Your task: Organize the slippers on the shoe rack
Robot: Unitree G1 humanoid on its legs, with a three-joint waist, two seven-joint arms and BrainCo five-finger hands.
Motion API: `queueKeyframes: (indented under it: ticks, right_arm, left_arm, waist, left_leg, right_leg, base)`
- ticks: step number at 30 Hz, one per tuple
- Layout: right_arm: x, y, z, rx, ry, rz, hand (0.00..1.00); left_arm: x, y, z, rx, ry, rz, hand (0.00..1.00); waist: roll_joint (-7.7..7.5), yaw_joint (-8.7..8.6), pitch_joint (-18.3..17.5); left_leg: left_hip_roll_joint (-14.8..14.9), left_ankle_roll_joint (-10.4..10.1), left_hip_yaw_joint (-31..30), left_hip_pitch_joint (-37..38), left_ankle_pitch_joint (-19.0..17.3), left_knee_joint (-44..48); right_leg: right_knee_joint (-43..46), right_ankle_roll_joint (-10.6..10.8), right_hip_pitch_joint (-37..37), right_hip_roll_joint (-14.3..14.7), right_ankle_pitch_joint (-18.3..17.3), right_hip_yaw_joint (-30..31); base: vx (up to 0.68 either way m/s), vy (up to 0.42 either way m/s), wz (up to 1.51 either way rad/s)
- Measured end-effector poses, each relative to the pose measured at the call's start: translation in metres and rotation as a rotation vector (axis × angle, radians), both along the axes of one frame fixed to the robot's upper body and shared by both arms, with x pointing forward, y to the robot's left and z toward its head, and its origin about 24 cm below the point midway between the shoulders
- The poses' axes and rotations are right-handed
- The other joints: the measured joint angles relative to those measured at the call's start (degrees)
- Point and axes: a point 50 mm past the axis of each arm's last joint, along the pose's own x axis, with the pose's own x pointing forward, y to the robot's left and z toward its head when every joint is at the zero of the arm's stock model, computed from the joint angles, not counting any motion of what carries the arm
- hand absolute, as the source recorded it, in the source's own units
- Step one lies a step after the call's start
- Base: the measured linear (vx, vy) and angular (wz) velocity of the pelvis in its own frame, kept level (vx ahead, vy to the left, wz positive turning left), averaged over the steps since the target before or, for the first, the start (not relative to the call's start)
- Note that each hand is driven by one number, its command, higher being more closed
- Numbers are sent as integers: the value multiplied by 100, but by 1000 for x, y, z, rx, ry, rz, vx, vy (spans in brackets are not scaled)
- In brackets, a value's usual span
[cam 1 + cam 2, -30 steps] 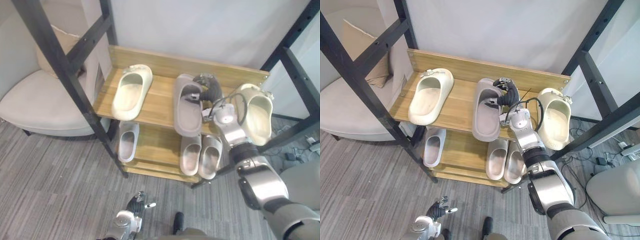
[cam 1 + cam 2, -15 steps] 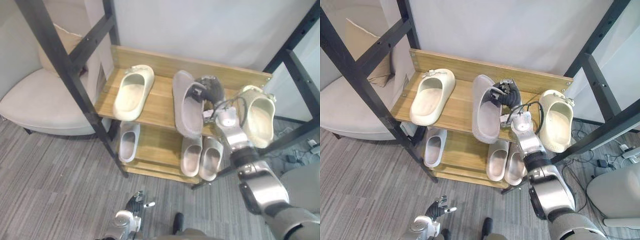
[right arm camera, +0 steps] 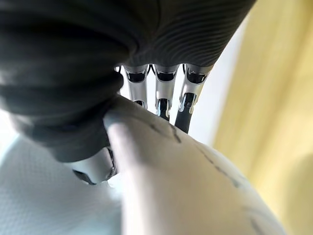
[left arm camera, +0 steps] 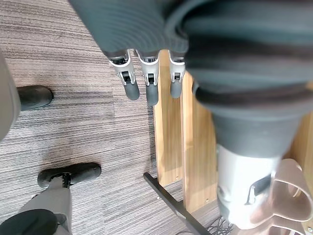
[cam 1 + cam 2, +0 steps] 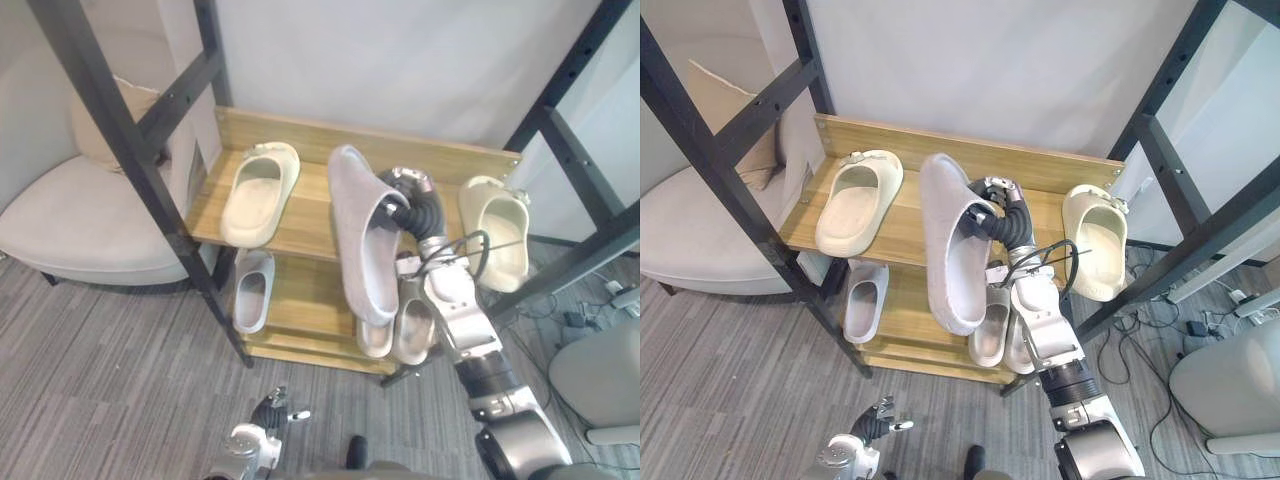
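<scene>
While your right hand [image 5: 992, 215] grips the grey slipper [image 5: 948, 250] by its strap, tilted on edge over the shoe rack [image 5: 902, 218], you're mid-carry; next it likely needs laying flat in a free spot. Your left hand [image 4: 146, 81] hangs open in the air in front of the rack. The lower-shelf pair [image 5: 992, 338] is partly hidden behind the slipper

Shoe rack [image 5: 300, 218] against the wall, armchair [image 5: 80, 220] to its left.
Top shelf: left slipper [image 5: 258, 192] and right-end slipper [image 5: 497, 232] lie well apart; between them, out front, the right hand [image 5: 405, 200] grips a tilted slipper [image 5: 358, 240]. Lower shelf: single slipper [image 5: 251, 290] left, a pair [image 5: 410, 335] right.
</scene>
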Motion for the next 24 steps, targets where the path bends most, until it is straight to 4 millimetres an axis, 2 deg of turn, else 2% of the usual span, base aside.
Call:
queueKeyframes:
  ticks: [4,9,15,18,20,24]
  right_arm:
    - [-17,17,1,-5,-31,102,100]
    - [-37,37,-11,-28,-3,271,100]
    - [-62,48,-67,-71,232,427,100]
    - [-65,45,-103,-107,392,428,100]
    - [-65,41,-123,-129,480,410,100]
    - [-52,38,-129,-213,506,401,100]
  left_arm:
    - [-4,0,-2,5,18,-5,0]
    - [-9,-1,-5,13,42,-18,0]
    - [-12,-1,-7,13,56,-19,0]
    - [-12,-2,-7,12,55,-19,0]
    - [-10,-2,-6,10,46,-20,0]
    - [16,-1,3,19,-20,-32,0]
  waist:
    - [52,-14,-101]
    - [122,-47,-224]
    - [164,-57,-288]
    - [250,-57,-261]
    - [349,-55,-212]
    - [456,-64,387]
  left_leg:
    - [-1,0,-1,1,1,45]
    - [6,-1,2,22,5,48]
    - [24,-11,16,133,3,20]
    - [44,-49,32,97,-32,95]
    - [103,-63,14,-279,-253,566]
    - [121,-62,-2,-1412,-819,2239]
  right_leg:
    - [37,0,5,-8,1,16]
    - [61,0,45,-4,2,35]
    - [-66,-4,208,20,29,25]
    - [3,-2,173,26,3,31]
    - [555,-25,-220,-6,-264,41]
    - [2590,-74,-1477,-237,-1106,53]
  base:
    - [-48,-15,-1]
    - [-31,-11,-1]
    - [0,-5,1]
    - [0,0,0]
    - [-20,-7,2]
    - [-136,-26,11]
